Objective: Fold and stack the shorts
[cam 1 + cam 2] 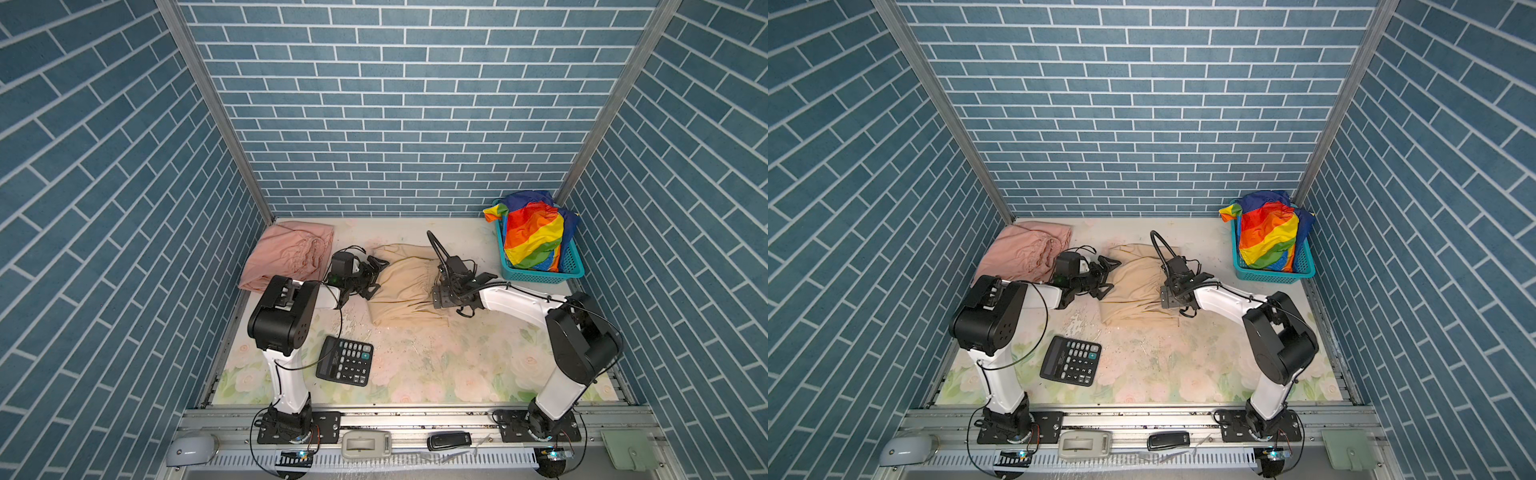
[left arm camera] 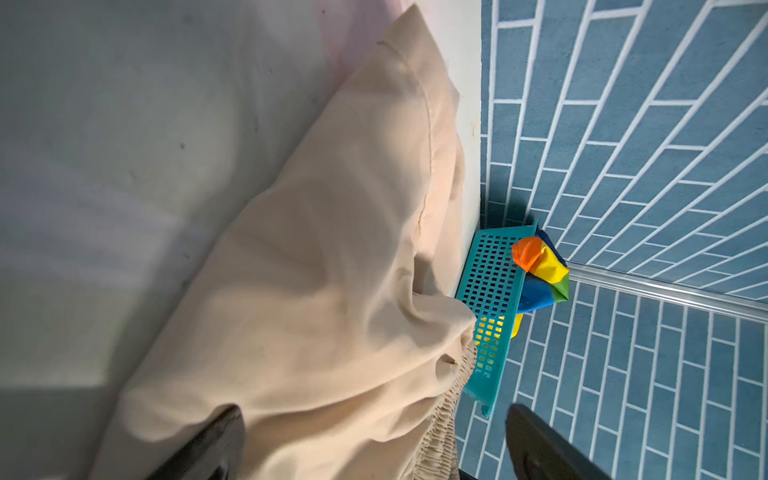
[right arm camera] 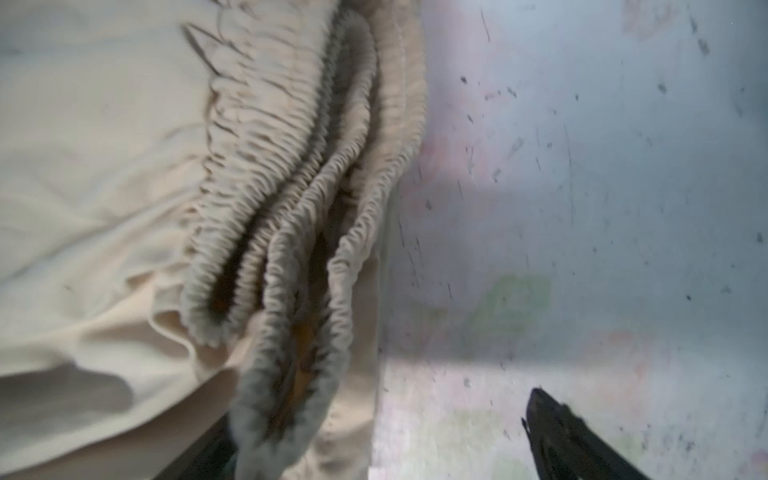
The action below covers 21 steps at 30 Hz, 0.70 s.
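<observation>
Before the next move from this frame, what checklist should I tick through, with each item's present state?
1. Open left gripper: ok.
2. Open right gripper: ok.
3. Both grippers flank the beige shorts lying on the table: ok.
4. Neat fold on the beige shorts: not ok.
5. Emptied teal basket: not ok, the rainbow shorts are bunched inside it.
6. Black calculator apart from the cloth: ok.

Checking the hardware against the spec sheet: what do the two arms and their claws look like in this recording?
The left arm and right arm match: white link shells, bulky black joint housings, black base plates bolted to a metal rail. Thin black cables loop loosely along each arm. The left claw and right claw are all black, with angular fingers.
</observation>
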### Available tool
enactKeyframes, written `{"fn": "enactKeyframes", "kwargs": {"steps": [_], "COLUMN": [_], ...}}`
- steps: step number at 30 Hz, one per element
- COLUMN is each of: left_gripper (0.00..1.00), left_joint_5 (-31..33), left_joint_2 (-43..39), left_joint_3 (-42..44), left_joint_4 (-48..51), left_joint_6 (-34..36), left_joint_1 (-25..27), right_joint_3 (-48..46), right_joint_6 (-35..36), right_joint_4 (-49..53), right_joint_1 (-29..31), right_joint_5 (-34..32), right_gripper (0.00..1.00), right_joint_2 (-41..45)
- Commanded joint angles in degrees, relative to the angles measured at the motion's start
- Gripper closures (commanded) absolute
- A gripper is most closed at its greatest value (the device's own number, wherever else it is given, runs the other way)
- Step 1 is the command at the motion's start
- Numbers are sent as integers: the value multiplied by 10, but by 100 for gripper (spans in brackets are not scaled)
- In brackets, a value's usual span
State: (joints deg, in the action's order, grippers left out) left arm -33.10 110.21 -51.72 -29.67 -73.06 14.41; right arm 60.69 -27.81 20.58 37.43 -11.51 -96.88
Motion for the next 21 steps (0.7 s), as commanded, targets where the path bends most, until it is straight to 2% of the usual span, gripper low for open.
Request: {"fn": "enactKeyframes", "kwargs": {"steps": [1,5,10,15,21], "left_gripper": [0,0,0,0,1], "left_joint_5": [18,1,-3,1,10], "left_joint_2": [-12,-45,-95,-113,-116], "left_joint_3": [-13,-75,-121,-86,0], "left_joint_4": [111,200,239,185,111], "left_joint_6": [60,109,113,58,22], "left_joint_1": [-11,-10,20,64,79], "right_joint_3": [-17,-6,44,64,51], "right_joint_6": [-10,-5,-16,-71,-148], "right_joint_4": [-5,6,1,-65,-173], "right_joint_1": [-24,-61,-86,-85,-67], "right_joint_5": [42,63,110,198,271], "right_gripper": [2,2,2,2,11], "right_joint_2": [56,95,55,10,-16]}}
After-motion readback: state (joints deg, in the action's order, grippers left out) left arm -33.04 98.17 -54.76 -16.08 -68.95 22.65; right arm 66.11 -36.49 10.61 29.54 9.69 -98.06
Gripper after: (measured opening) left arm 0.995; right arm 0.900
